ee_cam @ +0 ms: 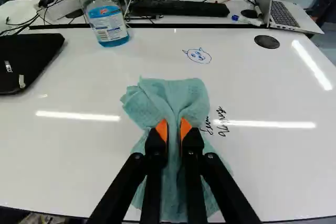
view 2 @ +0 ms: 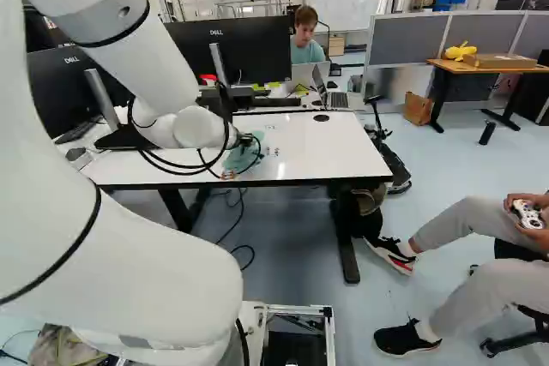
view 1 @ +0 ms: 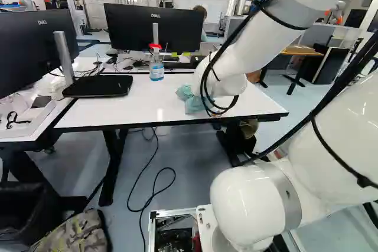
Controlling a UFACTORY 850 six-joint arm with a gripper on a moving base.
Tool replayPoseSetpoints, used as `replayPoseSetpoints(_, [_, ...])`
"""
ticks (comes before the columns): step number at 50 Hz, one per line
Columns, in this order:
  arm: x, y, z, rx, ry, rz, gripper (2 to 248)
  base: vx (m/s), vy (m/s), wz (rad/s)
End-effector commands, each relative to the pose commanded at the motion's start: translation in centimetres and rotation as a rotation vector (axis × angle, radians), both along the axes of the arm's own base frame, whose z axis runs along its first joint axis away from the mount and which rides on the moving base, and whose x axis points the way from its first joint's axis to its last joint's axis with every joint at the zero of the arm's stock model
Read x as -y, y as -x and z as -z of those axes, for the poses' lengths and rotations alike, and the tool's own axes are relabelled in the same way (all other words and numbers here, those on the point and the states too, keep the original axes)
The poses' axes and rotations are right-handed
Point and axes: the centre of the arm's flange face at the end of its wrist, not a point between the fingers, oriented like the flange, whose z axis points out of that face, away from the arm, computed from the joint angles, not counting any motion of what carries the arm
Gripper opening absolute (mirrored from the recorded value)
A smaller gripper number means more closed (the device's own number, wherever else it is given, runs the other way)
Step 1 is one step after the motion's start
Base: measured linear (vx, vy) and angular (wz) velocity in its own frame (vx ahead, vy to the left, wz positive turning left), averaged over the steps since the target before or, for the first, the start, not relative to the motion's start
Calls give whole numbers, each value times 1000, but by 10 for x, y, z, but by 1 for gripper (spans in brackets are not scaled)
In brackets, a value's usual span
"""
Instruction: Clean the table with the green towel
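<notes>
My claw (ee_cam: 174,128) clamps the green towel (ee_cam: 168,95) on the white table (ee_cam: 79,156). Handwriting (ee_cam: 222,121) and a doodled face (ee_cam: 199,55) await wiping; I judge the cleaning far from finished.

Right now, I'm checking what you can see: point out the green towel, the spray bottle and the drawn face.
Green towel (ee_cam: 169,97): wrist view, on its bunched folds.
Spray bottle (ee_cam: 108,24): wrist view, on its label.
Drawn face (ee_cam: 199,55): wrist view, on its middle.
</notes>
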Motion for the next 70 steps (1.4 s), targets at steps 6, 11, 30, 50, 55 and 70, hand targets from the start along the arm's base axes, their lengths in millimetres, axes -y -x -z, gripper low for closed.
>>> replayPoseSetpoints(6, [8, 0, 0, 0, 0, 24, 48, 0, 0, 0])
replayPoseSetpoints(11, [15, 0, 0, 0, 0, 43, 48, 0, 0, 0])
replayPoseSetpoints(30, [41, -8, -1, -3, 0, 115, 48, 0, 0, 0])
replayPoseSetpoints(50, [42, -11, 6, -21, 0, 116, 48, 0, 0, 0])
replayPoseSetpoints(55, [42, -13, 11, -35, 0, 116, 48, 0, 0, 0])
replayPoseSetpoints(70, [42, -18, 26, -78, -1, 116, 48, 0, 0, 0])
